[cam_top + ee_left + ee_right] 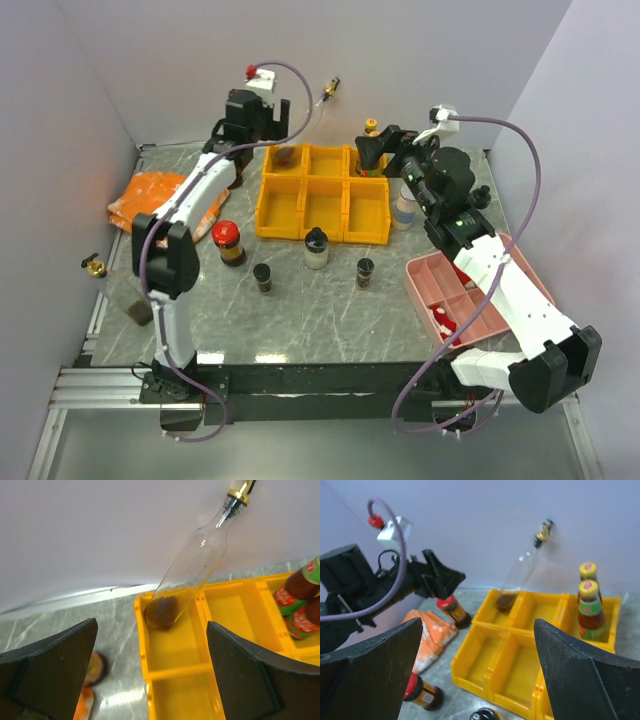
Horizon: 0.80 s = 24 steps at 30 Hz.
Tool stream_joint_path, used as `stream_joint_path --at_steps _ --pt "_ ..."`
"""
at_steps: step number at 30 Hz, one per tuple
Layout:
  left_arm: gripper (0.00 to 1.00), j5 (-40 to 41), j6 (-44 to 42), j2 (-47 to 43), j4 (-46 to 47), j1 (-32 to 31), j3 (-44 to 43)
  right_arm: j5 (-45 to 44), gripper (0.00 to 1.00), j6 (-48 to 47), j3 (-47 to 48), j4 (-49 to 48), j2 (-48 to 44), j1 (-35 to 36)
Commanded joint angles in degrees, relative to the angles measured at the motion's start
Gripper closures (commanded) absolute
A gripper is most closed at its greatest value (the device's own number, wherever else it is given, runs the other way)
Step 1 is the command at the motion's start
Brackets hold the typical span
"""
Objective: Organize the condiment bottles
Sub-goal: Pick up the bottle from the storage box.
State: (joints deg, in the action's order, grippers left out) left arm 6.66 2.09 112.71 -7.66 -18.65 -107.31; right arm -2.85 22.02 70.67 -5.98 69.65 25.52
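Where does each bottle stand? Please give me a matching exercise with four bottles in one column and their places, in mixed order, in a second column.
Things:
1. tall clear bottle
2. two yellow-capped bottles
3. red-capped jar
4. black-capped pale jar

Places:
A. on the table, in front of the yellow bins
B. in the back right bin
C. leaning in the back left bin
D. on the table, left of the bins

Pairs: 1-C, 2-B, 3-D, 4-A

robot lab test cell. plain pale panels (60,120) box in a marble-look table (320,310) on an aluminium extrusion frame (100,385). left arm (190,205) and right arm (500,270) bolted at the near edge, purple cabling (520,140) looping free. condiment bottles (229,243) and yellow bins (325,205) laid out on top.
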Motion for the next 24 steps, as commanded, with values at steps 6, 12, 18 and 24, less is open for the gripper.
stream_joint_path --at_steps 6,12,18,24 --pt "0.03 -0.3 -10.1 16.8 7.2 -3.0 -13.4 -2.4 0.00 -2.2 -1.7 -2.6 -0.8 0.2" --pt "0.04 -2.1 -13.1 24.0 13.5 -3.8 -17.4 -4.1 0.00 -4.6 -0.1 -0.6 -0.6 0.1" --pt "0.04 -0.6 -15.1 31.0 15.0 -3.8 -23.8 -3.7 0.00 -5.6 2.1 1.7 0.5 0.2" --pt "0.03 -0.5 -16.9 37.3 19.9 -3.8 -28.7 -2.7 0.00 -6.1 5.0 3.1 1.7 0.2"
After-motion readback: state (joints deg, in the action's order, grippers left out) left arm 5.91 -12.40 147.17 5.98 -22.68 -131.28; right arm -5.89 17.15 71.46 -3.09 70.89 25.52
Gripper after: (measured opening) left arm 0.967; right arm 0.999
